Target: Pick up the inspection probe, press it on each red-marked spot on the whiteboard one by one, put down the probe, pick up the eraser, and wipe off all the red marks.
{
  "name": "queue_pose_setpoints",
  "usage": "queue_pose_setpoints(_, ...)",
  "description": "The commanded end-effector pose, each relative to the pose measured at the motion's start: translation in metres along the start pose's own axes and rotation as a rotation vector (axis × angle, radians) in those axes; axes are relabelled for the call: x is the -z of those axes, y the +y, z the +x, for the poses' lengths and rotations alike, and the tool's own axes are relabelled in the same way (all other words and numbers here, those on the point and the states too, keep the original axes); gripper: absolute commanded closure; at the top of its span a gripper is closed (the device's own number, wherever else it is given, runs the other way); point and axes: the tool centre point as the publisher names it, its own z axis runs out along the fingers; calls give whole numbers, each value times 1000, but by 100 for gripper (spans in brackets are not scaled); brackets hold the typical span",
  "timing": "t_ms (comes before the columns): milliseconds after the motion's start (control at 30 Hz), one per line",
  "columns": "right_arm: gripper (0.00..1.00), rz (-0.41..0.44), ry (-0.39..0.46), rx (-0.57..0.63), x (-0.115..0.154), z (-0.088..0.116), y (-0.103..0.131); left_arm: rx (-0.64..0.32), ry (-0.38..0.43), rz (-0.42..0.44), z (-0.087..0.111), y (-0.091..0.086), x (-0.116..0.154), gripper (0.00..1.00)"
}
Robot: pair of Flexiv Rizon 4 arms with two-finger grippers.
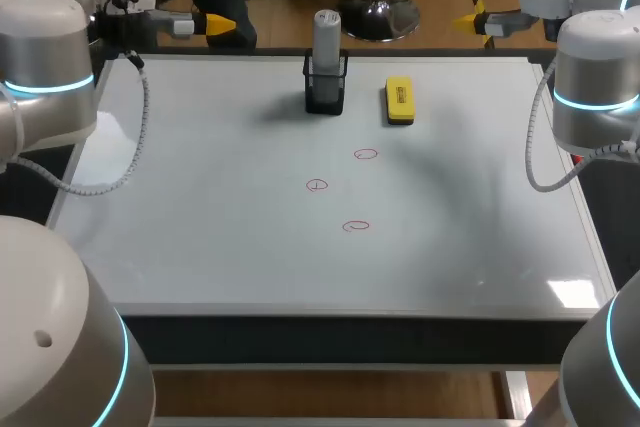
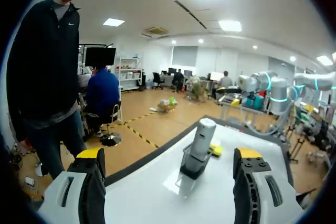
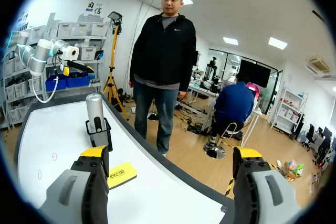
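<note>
Whiteboard (image 1: pixel 200 237): lay flat, white and glossy, with a glare patch near its right front corner; judged hard and slick, so a tip pressed at a slant might skate
Left claw (image 1: pixel 215 23): hung past the far left corner, off the Whiteboard; in its wrist view (image 2: pixel 168 156) the fingers stood wide apart with nothing between them
Right claw (image 1: pixel 470 19): hung past the far right corner; in its wrist view (image 3: pixel 170 153) the fingers were likewise spread and empty
Holder (image 1: pixel 325 92): black open frame, upright at the far middle of the Whiteboard
Probe (image 1: pixel 327 32): grey cylinder standing upright in the Holder, its upper half clear of the rim; it showed ahead of the Left claw (image 2: pixel 202 137)
Handling: judged rigid, light and smooth-skinned; best taken on the bare upper barrel, above the rim, and drawn straight up so the Holder does not tip
Eraser (image 1: pixel 399 100): yellow block lying flat just right of the Holder, apart from it; a reach from above or from the left would avoid it
Red marks: three small rings mid-board, well apart from the Holder, far (image 1: pixel 366 154), middle (image 1: pixel 317 185), near (image 1: pixel 356 226); none wiped
</note>
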Motion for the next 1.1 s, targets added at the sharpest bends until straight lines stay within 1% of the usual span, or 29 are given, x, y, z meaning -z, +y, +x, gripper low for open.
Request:
queue_pose_setpoints(33,0,2,1,0,0,-1,0,-17,125,25,-2,-1,-7,0)
queue_pose_setpoints(100,0,2,1,0,0,-1,0,-36,171,20,4,-2,-13,0)
queue_pose_setpoints(133,0,2,1,0,0,-1,0,-43,204,28,7,-3,-15,0)
queue_pose_setpoints(267,0,2,1,0,0,-1,0,-68,288,41,16,-4,-23,0)
queue_pose_setpoints(600,0,2,1,0,0,-1,0,-95,451,64,40,-8,-39,0)
queue_pose_setpoints(700,0,2,1,0,0,-1,0,-99,479,61,45,-7,-45,0)
queue_pose_setpoints(1100,0,2,1,0,0,-1,0,-110,534,51,61,2,-79,0)
